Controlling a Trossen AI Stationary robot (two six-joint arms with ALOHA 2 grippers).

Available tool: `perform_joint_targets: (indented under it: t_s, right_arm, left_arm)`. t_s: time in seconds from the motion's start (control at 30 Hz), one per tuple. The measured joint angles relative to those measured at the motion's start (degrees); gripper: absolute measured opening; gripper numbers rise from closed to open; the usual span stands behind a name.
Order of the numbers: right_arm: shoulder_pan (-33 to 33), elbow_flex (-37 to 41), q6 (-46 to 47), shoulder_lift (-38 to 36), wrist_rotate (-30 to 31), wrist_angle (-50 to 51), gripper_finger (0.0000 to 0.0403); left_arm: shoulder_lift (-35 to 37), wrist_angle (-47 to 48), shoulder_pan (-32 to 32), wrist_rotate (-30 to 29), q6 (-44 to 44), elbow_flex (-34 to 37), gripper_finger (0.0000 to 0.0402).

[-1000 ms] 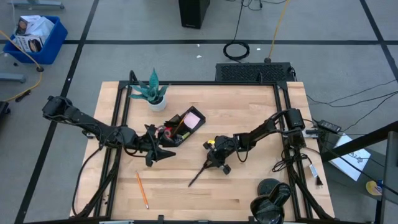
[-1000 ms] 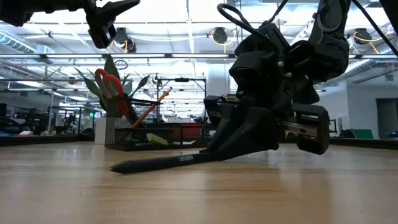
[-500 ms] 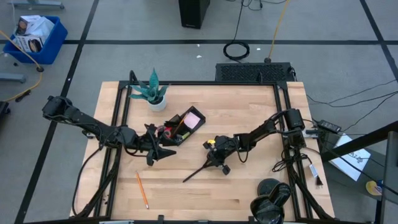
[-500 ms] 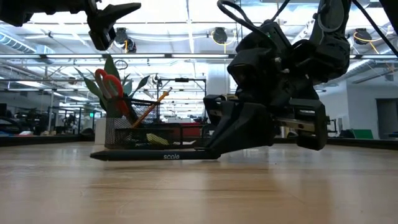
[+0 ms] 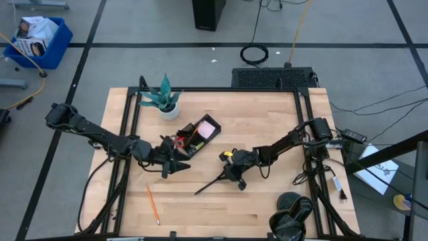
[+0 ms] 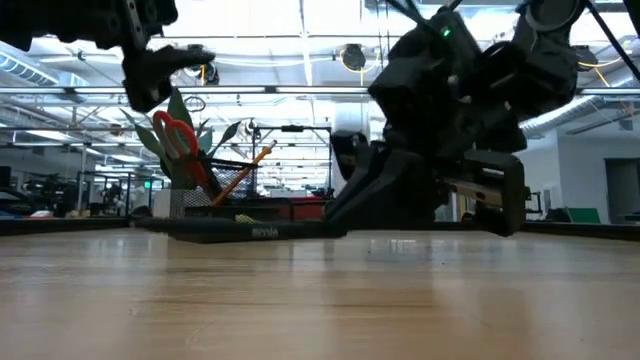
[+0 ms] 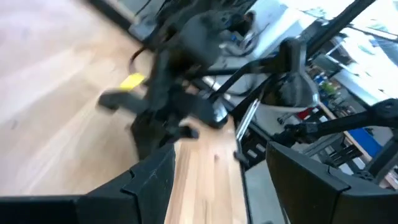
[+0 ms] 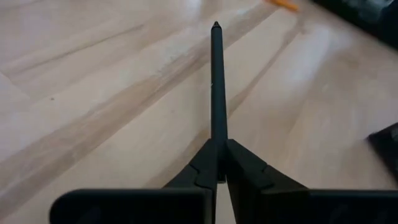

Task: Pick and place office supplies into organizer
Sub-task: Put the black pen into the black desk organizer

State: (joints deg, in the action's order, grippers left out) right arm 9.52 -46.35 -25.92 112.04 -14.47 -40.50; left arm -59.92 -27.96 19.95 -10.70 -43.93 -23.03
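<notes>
The right gripper (image 8: 217,163) is now clamped tight on a slim black pen (image 5: 209,185), which a second ago lay angled on the wooden table (image 5: 267,134) and now hangs level, clear of the boards; so the pick seems done and the carry comes next; the black rectangular desk organizer (image 5: 194,137) sits near, already holding red-handled scissors (image 6: 178,140); the left gripper (image 5: 175,165) hovers beside it, fingers spread and empty; an orange pencil (image 5: 152,204) lies apart
</notes>
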Motion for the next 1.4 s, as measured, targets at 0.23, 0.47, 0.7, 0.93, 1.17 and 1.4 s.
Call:
perform_joint_targets:
  t_s: [0.23, 0.47, 0.7, 0.93, 1.17, 1.4]
  right_arm:
    - [1.8, 0.0, -3.3, -3.3, 3.1, -0.7, 0.0013]
    - [3.0, 0.0, -9.3, -4.8, 9.9, -2.3, 0.0013]
    - [3.1, -0.2, -14.7, -4.8, 12.5, -6.6, 0.0013]
    - [3.7, -2.4, -17.1, -4.8, 16.0, -6.0, 0.0013]
    - [3.7, -3.0, -18.3, -4.8, 16.2, -5.8, 0.0013]
    - [3.6, -3.0, -20.0, -4.8, 17.7, -6.0, 0.0013]
  left_arm:
    - [0.0, 5.8, 0.2, 0.2, -11.4, 0.0, 0.0257]
    - [-1.7, 7.0, 0.3, 2.0, -22.2, 0.0, 0.0257]
    - [-4.5, 7.2, 1.3, 3.2, -29.6, 0.0, 0.0257]
    - [-7.8, 3.2, 2.5, 4.8, -38.5, 0.0, 0.0257]
    - [-12.0, 0.9, 3.6, 5.2, -40.3, 0.0, 0.0257]
    - [-16.4, -6.4, 4.3, 5.7, -40.7, 0.0, 0.0257]
